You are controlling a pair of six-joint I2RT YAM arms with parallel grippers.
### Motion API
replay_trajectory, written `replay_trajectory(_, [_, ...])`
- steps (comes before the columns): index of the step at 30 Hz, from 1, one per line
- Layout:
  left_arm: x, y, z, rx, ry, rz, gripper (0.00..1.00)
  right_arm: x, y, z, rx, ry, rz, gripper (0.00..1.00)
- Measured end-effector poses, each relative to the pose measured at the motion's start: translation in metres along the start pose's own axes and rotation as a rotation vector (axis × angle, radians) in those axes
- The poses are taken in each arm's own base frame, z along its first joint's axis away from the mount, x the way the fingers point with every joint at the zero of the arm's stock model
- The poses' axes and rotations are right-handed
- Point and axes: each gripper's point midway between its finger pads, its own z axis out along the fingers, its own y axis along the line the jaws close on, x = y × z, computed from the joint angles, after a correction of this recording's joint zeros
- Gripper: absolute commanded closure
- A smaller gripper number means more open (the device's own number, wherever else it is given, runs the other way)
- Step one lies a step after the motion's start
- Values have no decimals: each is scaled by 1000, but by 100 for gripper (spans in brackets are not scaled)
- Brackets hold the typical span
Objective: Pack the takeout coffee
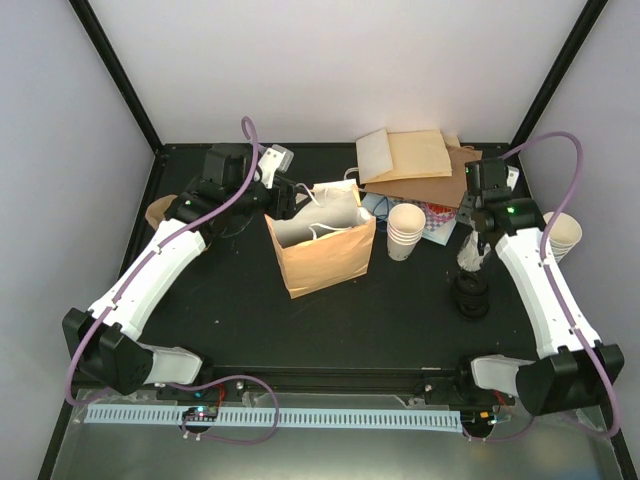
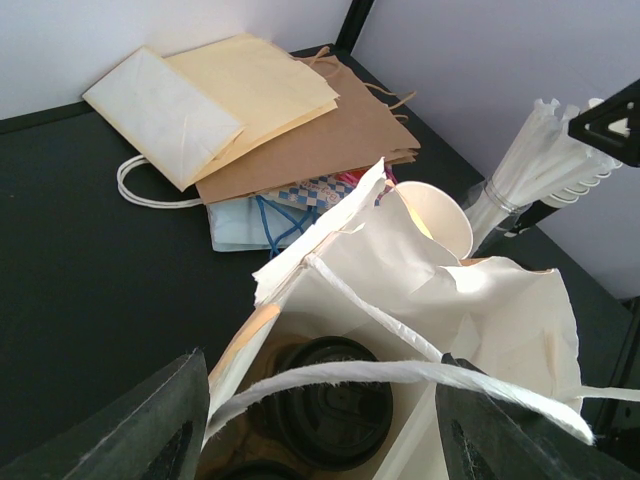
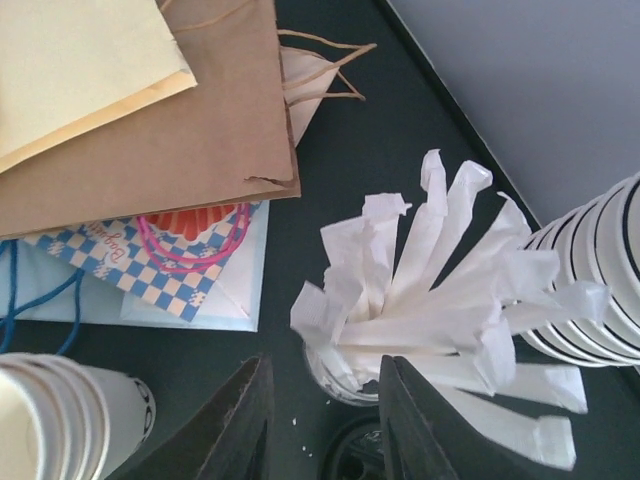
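Your black desk (image 1: 400,330) carries an open brown paper bag (image 1: 322,255), upright near its middle. Just at the bag's 3 o'clock stands a stack of lidless cream cups (image 1: 405,232). Flat paper bags (image 1: 415,155) lie piled at 1 o'clock. At 3 o'clock stands a jar of wrapped straws (image 3: 440,300), with stacked black lids (image 1: 471,297) at its 6 o'clock and more stacked cups (image 1: 562,235) by the edge. A brown tray (image 1: 160,210) sits at 10 o'clock.

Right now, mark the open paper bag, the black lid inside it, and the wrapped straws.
open paper bag (image 1: 325,265): top view, brown front face.
black lid (image 2: 335,415): left wrist view, lid's top surface.
wrapped straws (image 3: 440,310): right wrist view, middle of the bundle.
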Motion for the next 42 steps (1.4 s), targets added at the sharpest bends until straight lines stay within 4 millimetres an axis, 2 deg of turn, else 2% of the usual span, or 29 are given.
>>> replay_trajectory(6, [0, 0, 0, 0, 0, 2, 35, -4, 0, 22, 43, 35, 18, 68])
replay_trajectory(17, [0, 0, 0, 0, 1, 10, 35, -8, 5, 33, 54, 25, 56, 68])
replay_trajectory(25, [1, 0, 0, -1, 5, 14, 35, -10, 7, 38, 62, 20, 63, 83])
replay_trajectory(28, [1, 0, 0, -1, 5, 16, 35, -10, 7, 38, 62, 21, 65, 86])
replay_trajectory(30, [1, 0, 0, -1, 5, 16, 35, -10, 7, 38, 63, 21, 64, 98])
replay_trajectory(38, [1, 0, 0, -1, 6, 19, 35, -11, 6, 36, 57, 16, 58, 99])
replay_trajectory(42, [2, 0, 0, -1, 7, 19, 35, -16, 3, 25, 40, -13, 65, 99])
